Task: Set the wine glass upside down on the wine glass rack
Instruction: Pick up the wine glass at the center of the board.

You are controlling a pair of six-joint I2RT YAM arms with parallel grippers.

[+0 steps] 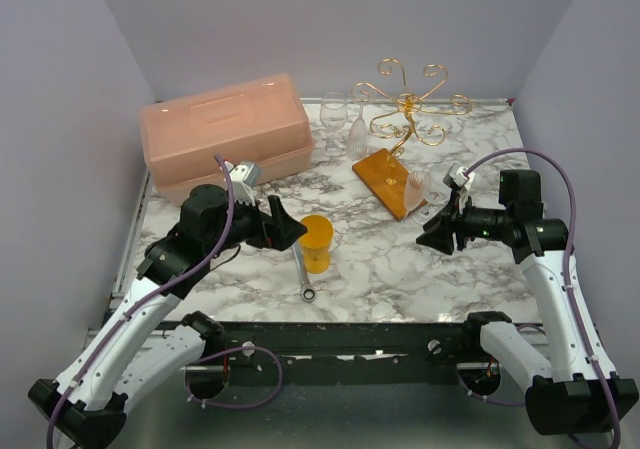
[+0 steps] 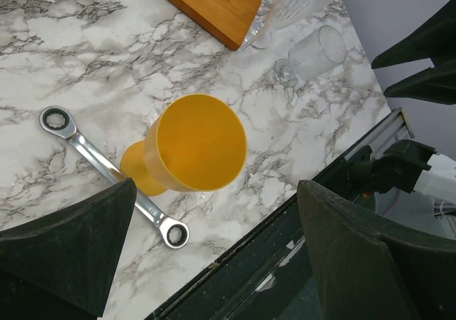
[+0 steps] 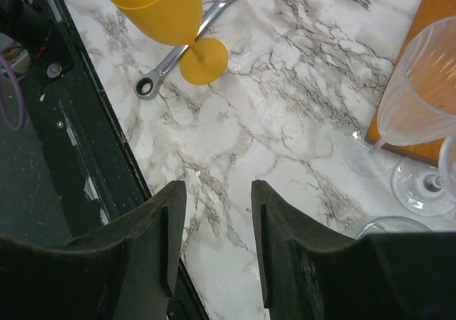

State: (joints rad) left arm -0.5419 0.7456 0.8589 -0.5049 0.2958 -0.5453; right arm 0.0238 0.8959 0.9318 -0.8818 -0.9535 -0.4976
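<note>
Gold-wire wine glass rack [image 1: 408,102]: table [image 1: 400,269] far edge, right of centre | clear wine glass [image 1: 436,184]: upright by rack base's near corner, not yet inverted | right gripper [image 3: 216,192]: half parted, empty, near glass, probably sized for stem | left gripper [image 1: 288,231]: spread wide, empty.

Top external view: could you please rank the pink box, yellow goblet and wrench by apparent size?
1. pink box, clearly largest.
2. yellow goblet.
3. wrench, roughly the goblet's length but much thinner.
</note>
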